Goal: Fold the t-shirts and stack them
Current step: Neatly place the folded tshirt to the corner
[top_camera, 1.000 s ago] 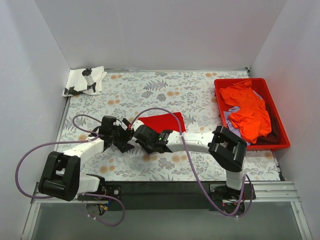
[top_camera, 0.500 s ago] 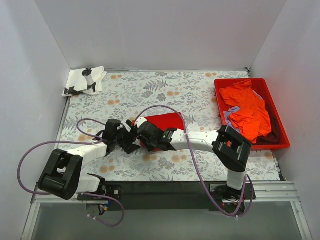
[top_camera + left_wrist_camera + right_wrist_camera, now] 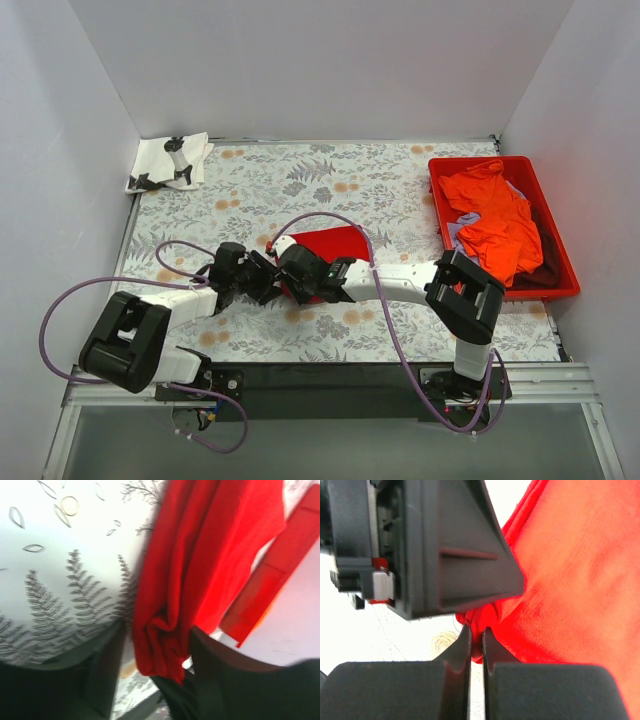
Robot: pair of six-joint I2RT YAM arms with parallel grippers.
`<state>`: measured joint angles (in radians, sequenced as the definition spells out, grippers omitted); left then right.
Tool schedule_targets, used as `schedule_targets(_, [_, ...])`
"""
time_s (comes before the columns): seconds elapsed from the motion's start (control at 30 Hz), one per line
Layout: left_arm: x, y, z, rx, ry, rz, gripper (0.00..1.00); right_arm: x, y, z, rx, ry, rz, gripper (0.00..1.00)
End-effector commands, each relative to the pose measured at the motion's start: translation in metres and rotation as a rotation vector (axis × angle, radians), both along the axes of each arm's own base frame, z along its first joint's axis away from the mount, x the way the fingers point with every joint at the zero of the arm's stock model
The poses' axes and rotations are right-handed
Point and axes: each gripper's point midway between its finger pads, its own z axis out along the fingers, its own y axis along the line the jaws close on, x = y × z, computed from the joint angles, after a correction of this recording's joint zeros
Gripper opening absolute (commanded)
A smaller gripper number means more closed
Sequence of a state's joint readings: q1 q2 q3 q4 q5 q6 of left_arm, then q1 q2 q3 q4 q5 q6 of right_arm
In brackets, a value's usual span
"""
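A bright red t-shirt [image 3: 335, 243] lies folded in the middle of the table. My right gripper [image 3: 291, 277] is shut on its near left corner, and a pinch of red cloth [image 3: 492, 617] shows between the fingers [image 3: 461, 647]. My left gripper [image 3: 266, 283] meets it from the left. Its jaws stand apart around the bunched corner [image 3: 162, 652], with a gap at the left finger [image 3: 107, 665]. A white t-shirt with black print [image 3: 168, 162] lies at the far left corner. Orange t-shirts [image 3: 497, 222] are heaped in the tray.
The red plastic tray [image 3: 556, 245] stands at the right edge, with lavender and dark cloth under the orange heap. White walls close in the table on three sides. Purple cables loop over both arms near the front.
My left gripper has moved right up to the shirt's corner and its jaws have narrowed around it. The right gripper has kept its grip and turned slightly.
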<state>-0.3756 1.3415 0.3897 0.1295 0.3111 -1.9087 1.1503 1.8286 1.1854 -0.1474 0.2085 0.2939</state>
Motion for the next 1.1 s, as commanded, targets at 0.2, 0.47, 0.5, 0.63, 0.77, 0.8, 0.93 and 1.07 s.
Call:
schedule_targets(0.2, [-0.001, 0.011, -0.015, 0.077, -0.015, 0.014, 0.07, -0.002, 0.009, 0.019, 0.088, 0.003, 0.002, 0.01])
schedule_targets(0.47, [0.005, 0.008, -0.012, 0.083, -0.032, -0.009, 0.00, -0.009, 0.015, 0.021, 0.106, 0.032, 0.039, 0.22])
schedule_targets(0.5, [0.006, 0.009, -0.012, 0.099, -0.040, -0.016, 0.00, -0.009, 0.014, 0.022, 0.110, 0.036, 0.040, 0.26])
schedule_targets(0.63, [0.020, 0.022, -0.010, 0.221, -0.078, -0.017, 0.00, -0.005, -0.002, 0.033, 0.103, -0.013, 0.003, 0.43])
schedule_targets(0.77, [0.036, 0.045, -0.011, 0.414, -0.099, -0.041, 0.00, 0.004, -0.036, 0.045, 0.080, -0.070, -0.074, 0.64])
schedule_targets(0.8, [0.047, 0.045, -0.002, 0.437, -0.124, -0.045, 0.00, 0.006, -0.048, 0.044, 0.063, -0.073, -0.092, 0.67])
schedule_targets(0.93, [0.078, 0.071, 0.005, 0.638, -0.161, -0.065, 0.00, 0.016, -0.099, 0.059, 0.059, -0.086, -0.183, 0.81])
schedule_targets(1.07, [0.114, 0.091, 0.016, 0.780, -0.169, -0.069, 0.00, 0.015, -0.146, 0.060, 0.057, -0.080, -0.252, 0.90])
